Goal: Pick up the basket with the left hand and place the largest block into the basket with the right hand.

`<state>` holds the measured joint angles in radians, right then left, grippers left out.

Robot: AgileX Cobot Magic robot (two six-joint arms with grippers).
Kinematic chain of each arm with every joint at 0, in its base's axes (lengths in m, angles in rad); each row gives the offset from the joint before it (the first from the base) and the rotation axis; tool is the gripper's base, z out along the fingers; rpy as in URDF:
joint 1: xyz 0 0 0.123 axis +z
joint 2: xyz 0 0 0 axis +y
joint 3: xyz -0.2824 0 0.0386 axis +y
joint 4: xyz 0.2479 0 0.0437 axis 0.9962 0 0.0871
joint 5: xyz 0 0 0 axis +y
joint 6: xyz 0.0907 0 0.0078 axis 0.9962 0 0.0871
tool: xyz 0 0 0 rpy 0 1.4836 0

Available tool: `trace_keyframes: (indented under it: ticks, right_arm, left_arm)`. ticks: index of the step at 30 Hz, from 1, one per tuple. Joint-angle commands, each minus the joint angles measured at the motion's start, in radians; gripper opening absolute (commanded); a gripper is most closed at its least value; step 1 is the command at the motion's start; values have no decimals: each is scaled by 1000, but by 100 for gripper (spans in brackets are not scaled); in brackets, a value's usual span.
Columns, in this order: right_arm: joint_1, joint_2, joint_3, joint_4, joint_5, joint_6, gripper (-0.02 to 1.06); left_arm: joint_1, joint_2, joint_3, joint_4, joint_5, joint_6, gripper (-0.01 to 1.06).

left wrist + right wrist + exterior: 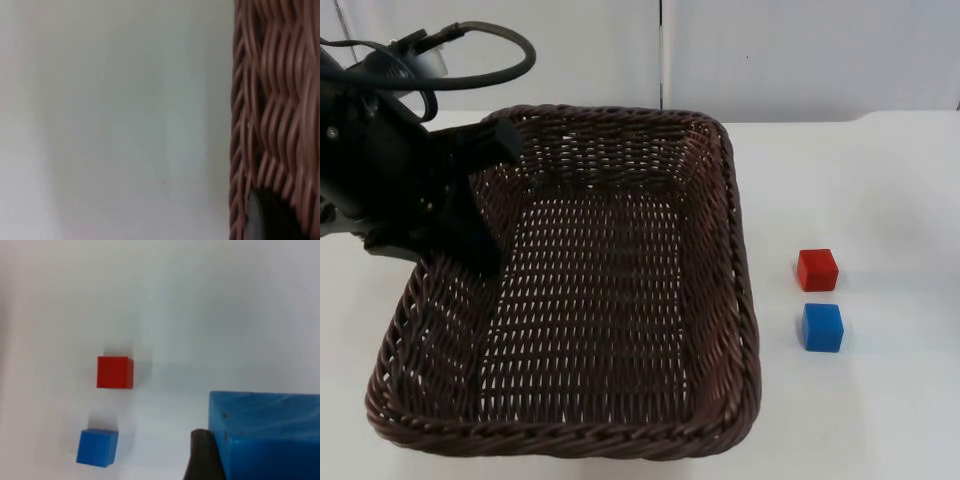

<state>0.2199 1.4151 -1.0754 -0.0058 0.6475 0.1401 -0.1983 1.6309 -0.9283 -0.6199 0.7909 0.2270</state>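
The right gripper (212,460) is closed on a large blue block (265,435), high above the small red cube (115,372) and small blue cube (97,447). The wicker basket (740,290), clamped at its left rim by the left gripper (485,200), lies to the block's left.

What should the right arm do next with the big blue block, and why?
Probably carry the large blue block, held at the right gripper's fingers, over to the basket and release it: the left gripper is on the basket's rim, while the small red block and the small blue block lie on the table.
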Motion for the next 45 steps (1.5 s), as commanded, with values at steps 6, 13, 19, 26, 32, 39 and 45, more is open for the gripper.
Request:
trace_keyframes:
  ticks: [6,13,19,26,32,39,45]
  right_arm:
    - [3,-81,-3,-18,22,-36,0]
    - [3,-81,-3,-11,20,-54,0]
    - [3,-81,-3,-9,20,-57,0]
    - [3,-81,-3,88,47,-176,0]
    - [35,-81,-3,276,81,-346,0]
    - [219,-81,-11,269,50,-350,0]
    - [401,-23,-131,251,73,-350,0]
  left_arm:
    - [2,-16,-1,-26,-17,3,0]
    - [2,-16,-1,-20,-17,3,0]
    - [2,-16,-1,-20,-15,3,0]
    - [2,-16,-1,-20,-15,3,0]
    - [2,-16,-1,-22,-15,3,0]
    - [2,-16,-1,-24,-15,3,0]
    - [2,-16,-1,-24,-15,3,0]
